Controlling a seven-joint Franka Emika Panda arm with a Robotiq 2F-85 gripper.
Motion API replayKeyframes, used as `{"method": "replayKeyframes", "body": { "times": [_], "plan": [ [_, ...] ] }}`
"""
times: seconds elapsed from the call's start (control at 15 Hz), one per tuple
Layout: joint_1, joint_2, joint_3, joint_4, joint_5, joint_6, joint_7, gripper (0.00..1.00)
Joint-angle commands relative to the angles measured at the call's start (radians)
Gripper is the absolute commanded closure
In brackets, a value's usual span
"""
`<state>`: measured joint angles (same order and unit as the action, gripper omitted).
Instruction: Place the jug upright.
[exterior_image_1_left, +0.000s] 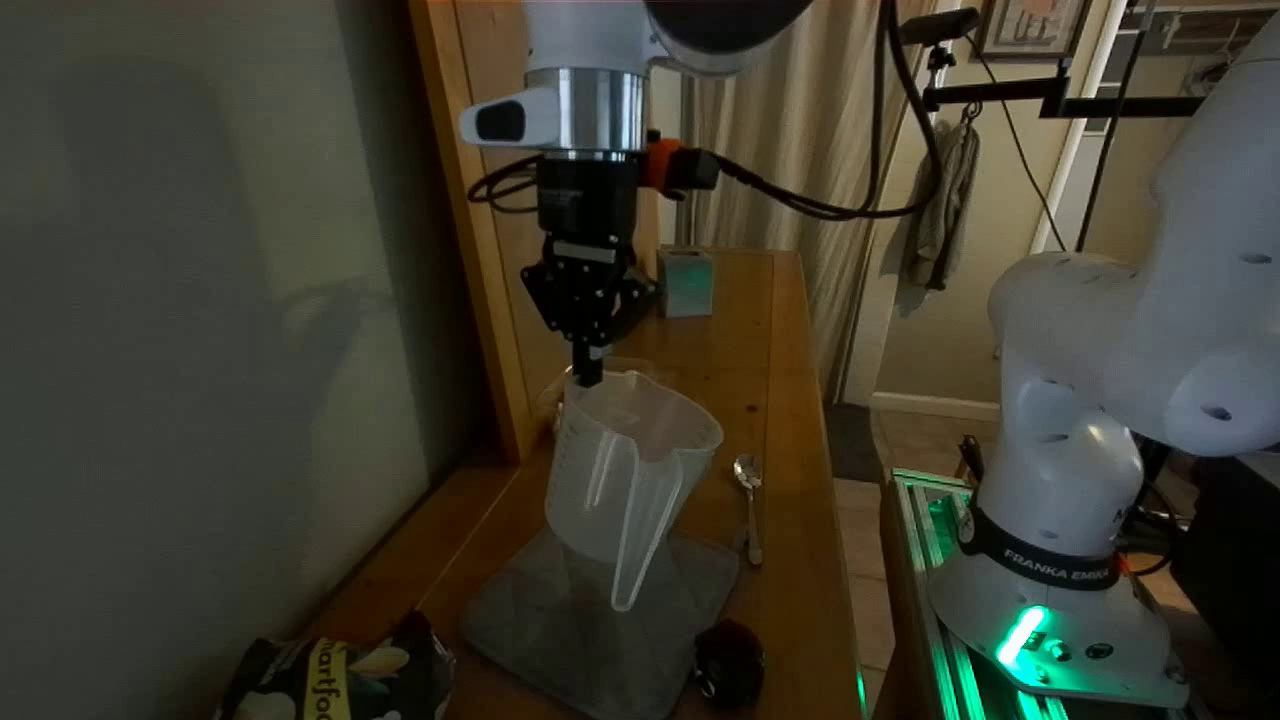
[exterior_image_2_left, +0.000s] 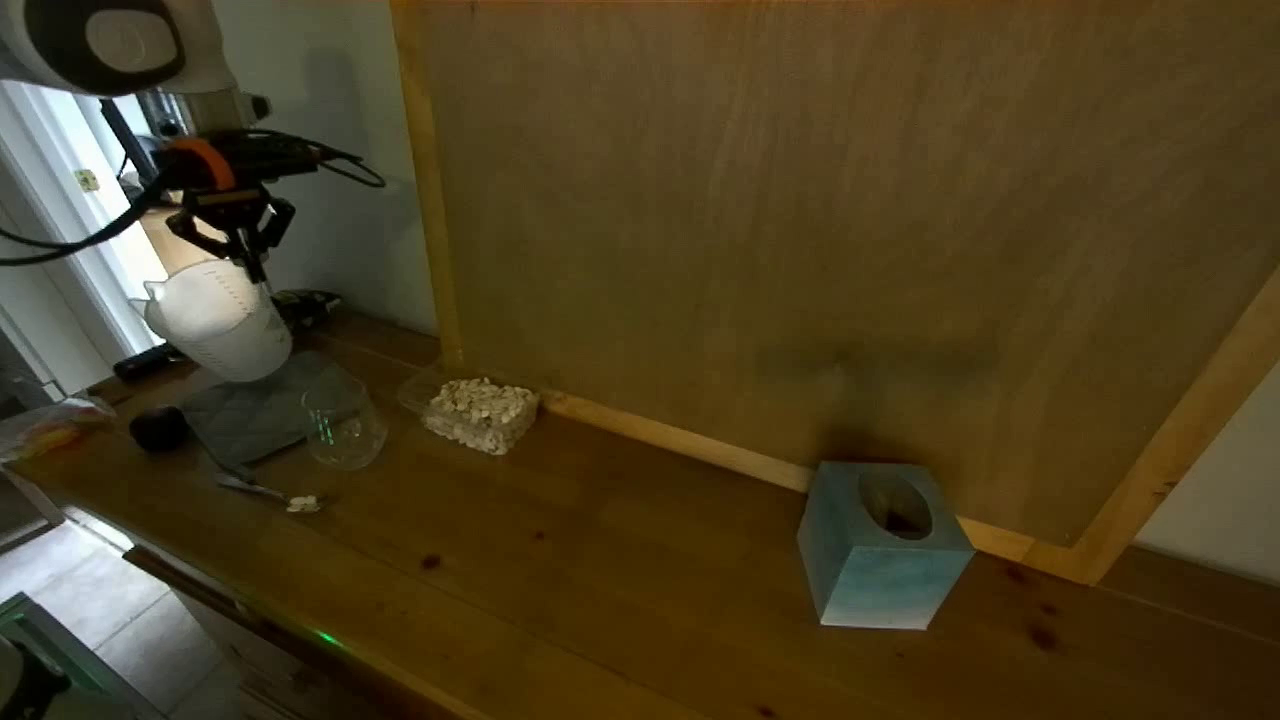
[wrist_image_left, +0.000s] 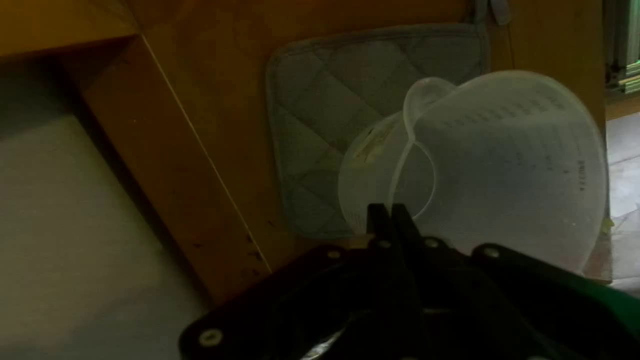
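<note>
The jug, a translucent whitish pitcher (exterior_image_1_left: 590, 490), hangs tilted from my gripper over a grey quilted pad (exterior_image_1_left: 530, 620). Its handle points down toward the camera in that exterior view. My gripper (exterior_image_1_left: 588, 372) is shut on the jug's rim, with the fingers pointing down. In an exterior view, the jug (exterior_image_2_left: 240, 345) leans with its mouth up and to the side; whether its base touches the pad is unclear. In the wrist view, the jug's rim runs between the fingertips (wrist_image_left: 389, 210), and the jug's open inside (wrist_image_left: 505, 165) faces the camera.
A clear glass (exterior_image_2_left: 345, 430) and a clear tub of pale flakes (exterior_image_2_left: 485, 415) stand beside the pad. A spoon (exterior_image_1_left: 750, 505), a dark round object (exterior_image_1_left: 728, 662) and a black bag (exterior_image_1_left: 340, 680) lie nearby. A blue-grey box (exterior_image_2_left: 885, 550) stands farther along by the wooden panel (exterior_image_2_left: 760, 250).
</note>
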<state>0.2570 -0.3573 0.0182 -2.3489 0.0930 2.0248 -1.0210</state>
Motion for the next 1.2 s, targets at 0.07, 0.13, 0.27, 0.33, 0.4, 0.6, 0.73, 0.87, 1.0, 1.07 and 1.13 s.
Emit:
{"method": "replayKeyframes", "body": {
  "times": [0.07,0.13,0.27,0.33,0.4,0.6,0.73,0.87,1.0,1.07,1.13],
  "plan": [
    [-0.035,0.137,0.027,0.074,0.01,-0.048,0.117,0.99],
    [-0.041,0.156,0.036,0.081,0.001,-0.049,0.157,0.99],
    [-0.041,0.186,0.048,0.091,0.006,-0.05,0.212,0.99],
    [-0.043,0.198,0.056,0.094,-0.004,-0.045,0.247,0.99],
    [-0.044,0.209,0.061,0.103,-0.005,-0.046,0.274,0.99],
    [-0.049,0.23,0.075,0.114,-0.019,-0.061,0.359,0.99],
    [-0.052,0.234,0.077,0.118,-0.017,-0.078,0.393,0.99],
    [-0.055,0.234,0.077,0.119,-0.011,-0.093,0.42,0.99],
    [-0.058,0.236,0.076,0.123,-0.016,-0.107,0.444,0.75],
    [-0.058,0.236,0.075,0.123,-0.011,-0.109,0.446,0.64],
    [-0.059,0.236,0.073,0.124,-0.005,-0.11,0.441,0.58]
  ]
}}
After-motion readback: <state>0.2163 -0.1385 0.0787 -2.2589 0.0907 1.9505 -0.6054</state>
